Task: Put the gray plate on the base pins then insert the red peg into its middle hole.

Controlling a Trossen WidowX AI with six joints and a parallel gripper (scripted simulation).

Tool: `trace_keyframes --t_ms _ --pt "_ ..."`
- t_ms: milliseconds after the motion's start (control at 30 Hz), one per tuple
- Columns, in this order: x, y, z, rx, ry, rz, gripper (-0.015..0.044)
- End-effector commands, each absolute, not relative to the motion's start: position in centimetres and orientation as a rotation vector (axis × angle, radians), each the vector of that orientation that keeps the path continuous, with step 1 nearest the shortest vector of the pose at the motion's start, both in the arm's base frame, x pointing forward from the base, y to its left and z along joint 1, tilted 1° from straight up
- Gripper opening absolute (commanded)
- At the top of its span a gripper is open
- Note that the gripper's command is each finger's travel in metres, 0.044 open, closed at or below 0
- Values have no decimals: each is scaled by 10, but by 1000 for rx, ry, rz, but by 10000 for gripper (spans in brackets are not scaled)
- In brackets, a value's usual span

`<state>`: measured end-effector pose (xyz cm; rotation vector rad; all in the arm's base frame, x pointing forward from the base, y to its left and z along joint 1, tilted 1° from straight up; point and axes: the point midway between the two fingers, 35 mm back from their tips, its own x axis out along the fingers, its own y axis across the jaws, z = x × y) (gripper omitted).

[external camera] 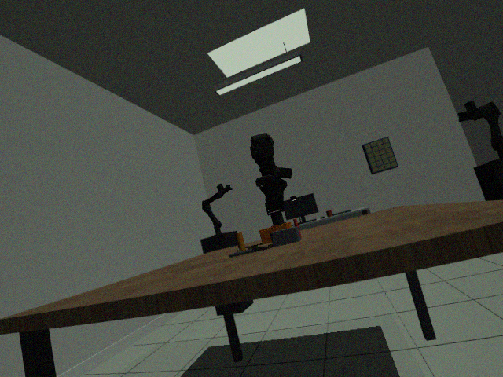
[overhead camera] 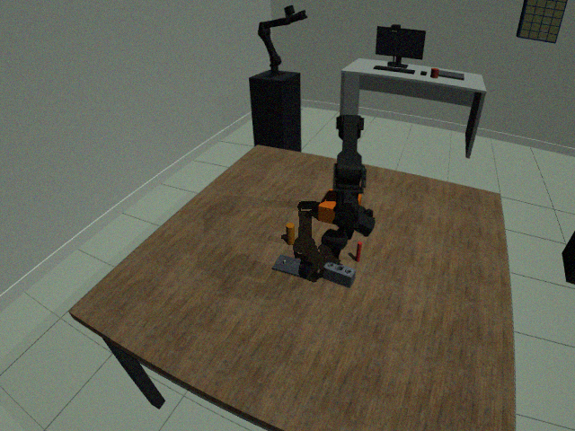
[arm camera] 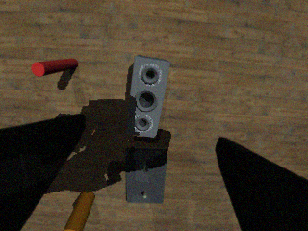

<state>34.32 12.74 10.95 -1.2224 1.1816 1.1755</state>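
The gray plate (overhead camera: 339, 277) (external camera: 285, 236) (arm camera: 161, 91) is a thick block with three holes in a row. It lies flat on the table beside the base. The base (overhead camera: 284, 262) (external camera: 240, 254) (arm camera: 144, 185) is a thin dark gray slab with two small pins, partly in the arm's shadow. The red peg (overhead camera: 358, 251) (external camera: 295, 222) (arm camera: 63, 65) stands upright on the table, apart from the plate. My gripper (arm camera: 152, 132) is open and empty, pointing down above the table. In the wrist view its fingers stand wide on either side of the plate and base.
An orange cylinder (overhead camera: 290, 233) (external camera: 240, 241) (arm camera: 81, 212) stands upright near the base. An orange box (overhead camera: 326, 211) sits at the arm's foot, behind the objects. The arm's dark shadow falls between the cylinder, the base and the plate on the wooden table (overhead camera: 223, 301).
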Motion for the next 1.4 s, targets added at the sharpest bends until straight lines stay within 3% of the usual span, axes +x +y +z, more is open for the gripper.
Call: trace_keyframes --t_ms 0,1367 --pt "342 125 72 -1230 1202 1188 440" --pt "341 121 -12 -1230 1203 1189 440"
